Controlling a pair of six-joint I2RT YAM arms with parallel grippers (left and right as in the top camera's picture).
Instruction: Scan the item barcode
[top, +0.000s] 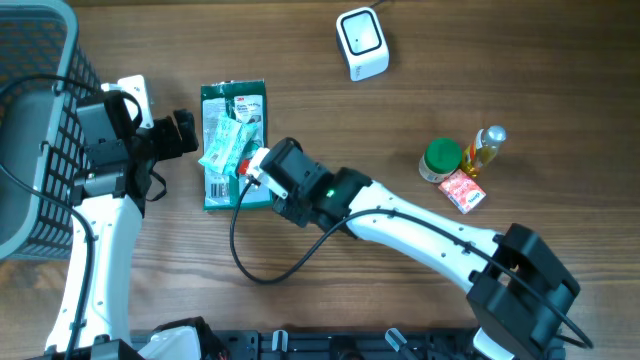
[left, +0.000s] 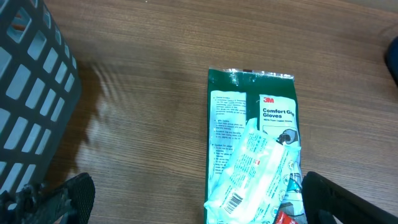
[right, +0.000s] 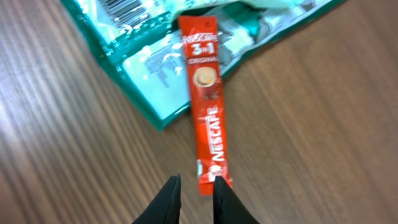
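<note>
A red Nescafe sachet lies with its top on a green glove package and its lower end on the wood. My right gripper hovers at that lower end, jaws open only a narrow gap with wood showing between them; the right finger overlaps the sachet's corner. From overhead, the right gripper is at the green package, on which a pale blue packet lies. My left gripper is wide open just left of the pale packet, whose barcode faces up. The white scanner stands at the back.
A dark mesh basket fills the left edge, close beside the left arm. A green-lidded jar, a small bottle and a red packet stand at the right. A black cable loops from the right gripper and over the right arm.
</note>
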